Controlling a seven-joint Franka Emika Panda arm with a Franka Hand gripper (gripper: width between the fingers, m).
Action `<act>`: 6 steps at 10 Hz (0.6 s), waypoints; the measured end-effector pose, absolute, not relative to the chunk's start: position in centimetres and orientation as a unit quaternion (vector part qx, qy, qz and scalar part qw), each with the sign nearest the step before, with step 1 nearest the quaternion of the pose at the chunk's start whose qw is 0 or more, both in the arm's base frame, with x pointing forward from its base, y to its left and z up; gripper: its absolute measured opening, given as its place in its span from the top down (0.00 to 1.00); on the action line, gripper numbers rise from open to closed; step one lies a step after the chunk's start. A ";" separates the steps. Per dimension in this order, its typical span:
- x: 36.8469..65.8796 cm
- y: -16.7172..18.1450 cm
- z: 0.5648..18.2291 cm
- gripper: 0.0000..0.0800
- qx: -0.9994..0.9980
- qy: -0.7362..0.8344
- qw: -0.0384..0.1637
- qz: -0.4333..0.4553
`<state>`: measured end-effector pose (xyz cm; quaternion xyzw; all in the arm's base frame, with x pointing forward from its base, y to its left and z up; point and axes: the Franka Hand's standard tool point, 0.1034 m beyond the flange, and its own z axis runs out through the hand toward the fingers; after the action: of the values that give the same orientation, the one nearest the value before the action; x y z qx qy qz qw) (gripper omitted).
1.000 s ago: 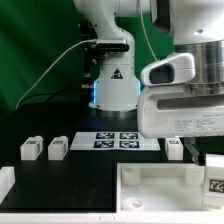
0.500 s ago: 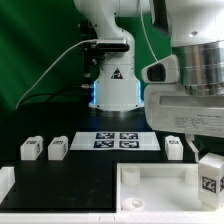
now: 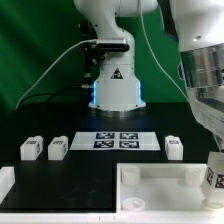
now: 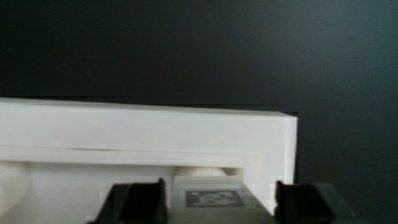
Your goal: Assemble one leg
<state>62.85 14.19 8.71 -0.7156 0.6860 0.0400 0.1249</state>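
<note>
My gripper (image 3: 213, 170) is at the exterior view's lower right, over the right end of the wide white tray part (image 3: 150, 183). It is shut on one leg (image 3: 215, 180), a small white block with a square tag. In the wrist view the leg (image 4: 210, 196) sits between my two dark fingers (image 4: 135, 203), just behind the tray's raised rim (image 4: 143, 125). Three more legs lie on the black table: two at the left (image 3: 30, 149) (image 3: 58, 148) and one at the right (image 3: 174, 147).
The marker board (image 3: 118, 140) lies flat in front of the robot base (image 3: 112, 90). A white edge piece (image 3: 6, 183) sits at the exterior view's lower left. A green backdrop stands behind.
The arm has swung toward the exterior view's right and the gripper body has left the middle. The held leg has stayed at the tray's right end.
</note>
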 end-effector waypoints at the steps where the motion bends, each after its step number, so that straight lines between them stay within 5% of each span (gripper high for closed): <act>1: 62.8 14.3 8.7 0.63 -0.720 0.682 0.125 0.041; 2: 62.8 14.3 8.7 0.63 -0.720 0.681 0.125 0.041; 5: 62.9 12.7 8.4 0.24 -0.834 0.538 0.122 0.022; 6: 63.1 12.6 8.4 0.24 -0.885 0.451 0.113 0.007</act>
<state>63.05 12.60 8.42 -0.8853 0.4510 0.0067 0.1129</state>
